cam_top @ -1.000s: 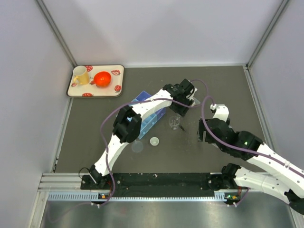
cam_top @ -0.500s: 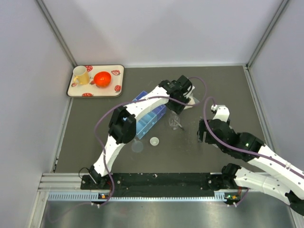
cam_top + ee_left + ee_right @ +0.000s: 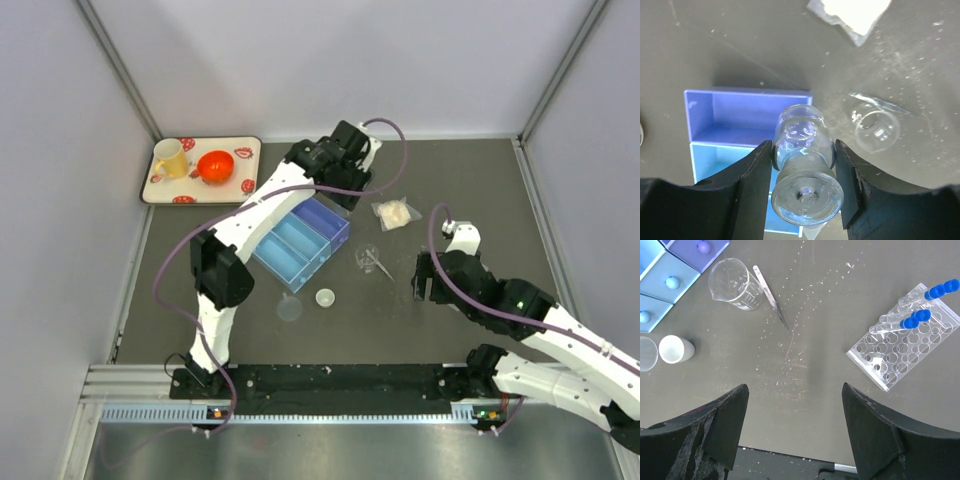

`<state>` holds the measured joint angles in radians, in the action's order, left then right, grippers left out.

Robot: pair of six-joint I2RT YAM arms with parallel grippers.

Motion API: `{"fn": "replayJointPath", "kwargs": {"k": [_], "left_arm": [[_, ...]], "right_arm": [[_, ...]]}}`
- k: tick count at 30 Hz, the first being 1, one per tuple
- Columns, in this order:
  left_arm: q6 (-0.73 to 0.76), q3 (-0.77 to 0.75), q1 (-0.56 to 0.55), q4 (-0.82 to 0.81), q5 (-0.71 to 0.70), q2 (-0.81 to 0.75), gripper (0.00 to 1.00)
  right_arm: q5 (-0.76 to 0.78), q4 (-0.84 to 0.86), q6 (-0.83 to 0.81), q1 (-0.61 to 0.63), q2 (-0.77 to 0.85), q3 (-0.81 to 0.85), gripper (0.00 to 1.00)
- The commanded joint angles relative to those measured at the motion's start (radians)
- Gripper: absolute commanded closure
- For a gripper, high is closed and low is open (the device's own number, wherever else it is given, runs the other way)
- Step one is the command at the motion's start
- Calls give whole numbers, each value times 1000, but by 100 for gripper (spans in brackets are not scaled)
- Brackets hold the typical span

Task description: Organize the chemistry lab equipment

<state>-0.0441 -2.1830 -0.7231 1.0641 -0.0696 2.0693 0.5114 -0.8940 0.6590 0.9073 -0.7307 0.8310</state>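
Observation:
My left gripper (image 3: 802, 186) is shut on a small clear flask (image 3: 802, 150) and holds it above the blue compartment box (image 3: 747, 117). In the top view this gripper (image 3: 345, 160) is high over the back end of the box (image 3: 300, 240). A clear beaker (image 3: 732, 285) and a thin rod (image 3: 771, 299) lie right of the box. My right gripper (image 3: 794, 390) is open and empty above bare table. A gridded clear tube rack (image 3: 890, 355) with blue-capped tubes (image 3: 916, 319) lies to its right. A small white cup (image 3: 675, 349) and a clear funnel (image 3: 289, 308) sit near the box's front.
A clear bag of white stuff (image 3: 396, 213) lies behind the beaker (image 3: 368, 258). A patterned tray (image 3: 160, 188) at the back left holds a yellow mug (image 3: 171, 158) and an orange-red bowl (image 3: 215, 165). White walls close the table's back and sides.
My left gripper has lifted and swung left and toward the back, from beside the bag and beaker to over the box's back end, uncovering the box and bag. The right arm has stayed put.

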Motion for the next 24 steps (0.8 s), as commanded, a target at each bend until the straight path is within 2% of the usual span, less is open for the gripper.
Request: {"fn": "replayJointPath", "kwargs": {"k": [1, 7, 24], "left_arm": [[24, 87, 45, -16, -32, -90, 75], [24, 182, 132, -50, 20, -155, 75], [1, 548, 182, -125, 44, -386, 74]], "right_arm": [[-8, 49, 8, 10, 13, -1, 25], [-14, 53, 1, 10, 2, 3, 25], [-31, 67, -12, 10, 8, -1, 25]]}}
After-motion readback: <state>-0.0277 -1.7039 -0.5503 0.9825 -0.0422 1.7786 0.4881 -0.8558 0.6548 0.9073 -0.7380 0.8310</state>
